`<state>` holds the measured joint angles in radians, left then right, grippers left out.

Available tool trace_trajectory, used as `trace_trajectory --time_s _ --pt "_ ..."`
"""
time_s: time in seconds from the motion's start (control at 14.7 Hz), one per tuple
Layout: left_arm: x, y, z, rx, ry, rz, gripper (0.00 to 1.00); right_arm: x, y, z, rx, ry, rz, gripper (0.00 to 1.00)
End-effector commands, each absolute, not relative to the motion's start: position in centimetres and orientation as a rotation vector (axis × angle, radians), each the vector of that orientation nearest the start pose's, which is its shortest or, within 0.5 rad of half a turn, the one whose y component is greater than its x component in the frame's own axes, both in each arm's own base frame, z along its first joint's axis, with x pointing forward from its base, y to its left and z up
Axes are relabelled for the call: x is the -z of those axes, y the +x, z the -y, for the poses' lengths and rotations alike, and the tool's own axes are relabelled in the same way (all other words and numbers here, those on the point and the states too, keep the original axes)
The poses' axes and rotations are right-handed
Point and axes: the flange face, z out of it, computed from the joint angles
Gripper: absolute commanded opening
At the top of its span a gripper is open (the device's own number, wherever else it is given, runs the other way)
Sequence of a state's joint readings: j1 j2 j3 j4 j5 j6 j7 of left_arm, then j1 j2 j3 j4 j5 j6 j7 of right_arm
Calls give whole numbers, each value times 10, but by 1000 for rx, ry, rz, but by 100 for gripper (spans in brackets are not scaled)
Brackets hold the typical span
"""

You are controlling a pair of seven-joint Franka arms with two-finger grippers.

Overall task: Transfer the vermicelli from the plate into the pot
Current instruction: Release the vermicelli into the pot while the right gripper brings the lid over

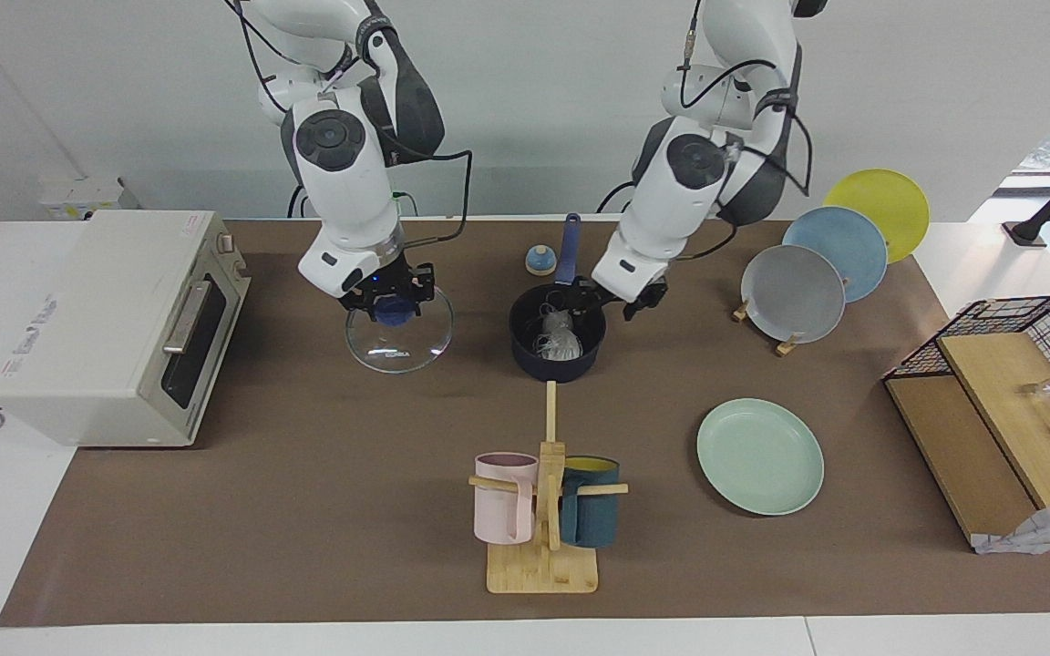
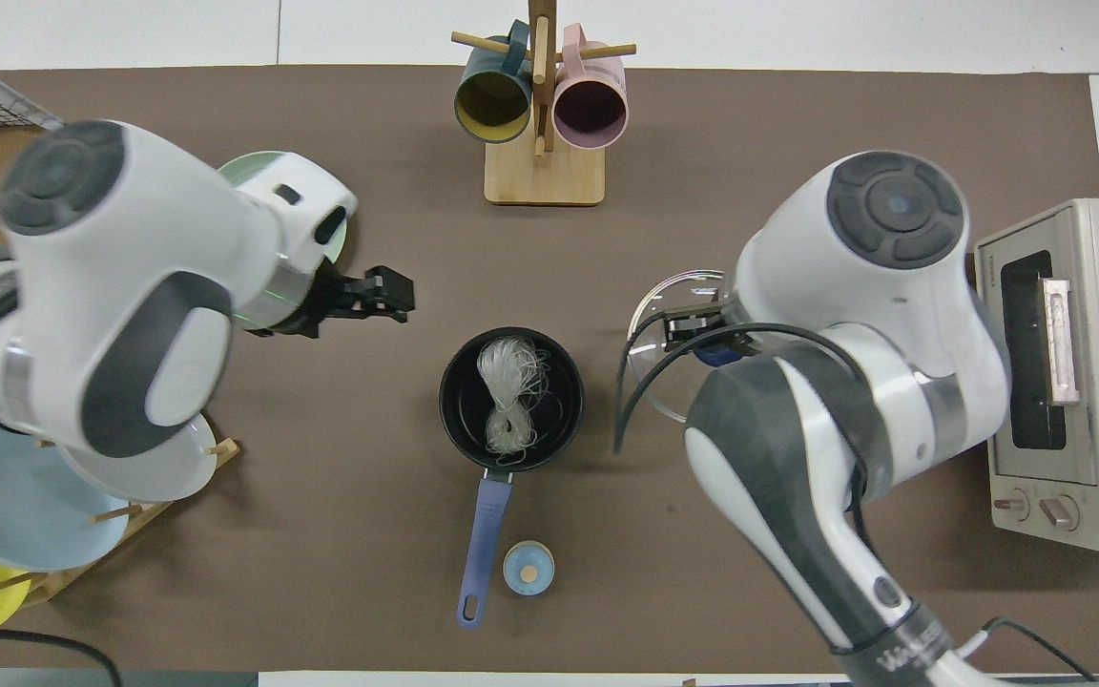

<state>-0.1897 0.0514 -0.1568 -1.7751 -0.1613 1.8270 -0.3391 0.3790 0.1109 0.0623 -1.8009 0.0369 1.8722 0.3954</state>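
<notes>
Inside the pot [image 1: 554, 339] lies the vermicelli [image 1: 558, 337]; beside the pot, the left claw [image 1: 636, 301] hangs spread, the right claw [image 1: 392, 305] pinches a glass lid [image 1: 399, 335].

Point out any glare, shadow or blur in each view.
Facing view: a bright glint sits on the glass lid, and daylight washes out the window corner. Overhead view: the left arm's housing looks soft and slightly smeared, the pot casts a faint shadow on the brown mat, and the vermicelli stays crisp.

Probably a robot lab's mock kitchen: toaster oven [image 1: 115, 319], mug rack [image 1: 545, 510], plate rack [image 1: 766, 328] on papered table [image 1: 306, 510].
</notes>
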Motion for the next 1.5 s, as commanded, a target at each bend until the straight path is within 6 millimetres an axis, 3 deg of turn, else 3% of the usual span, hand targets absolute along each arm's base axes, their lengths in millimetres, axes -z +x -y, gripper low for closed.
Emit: trace_trajectory --time_s 0.0,0.07,0.27,0.48,0.61,0.88,1.43 --pt "-553 533 139 -80 -3248 -57 100 -485 513 -322 -21 -3086 -67 24" --pt "-561 528 127 -68 -3213 -74 100 -479 506 -352 -3 -3070 -126 24" --pt "-586 522 114 -67 -3145 -73 100 -470 492 -390 41 -3041 -159 24" --pt "-614 534 101 -73 -3130 -48 100 -451 479 -424 54 -3040 -183 24" --pt "-620 541 99 -70 -3128 -45 100 -438 479 -431 48 -3045 -180 24" --pt "-615 535 103 -129 -3105 -61 100 -421 474 -440 59 -3087 -128 24" --pt "-611 525 106 -164 -3107 -59 100 -408 474 -438 76 -3124 -126 25"
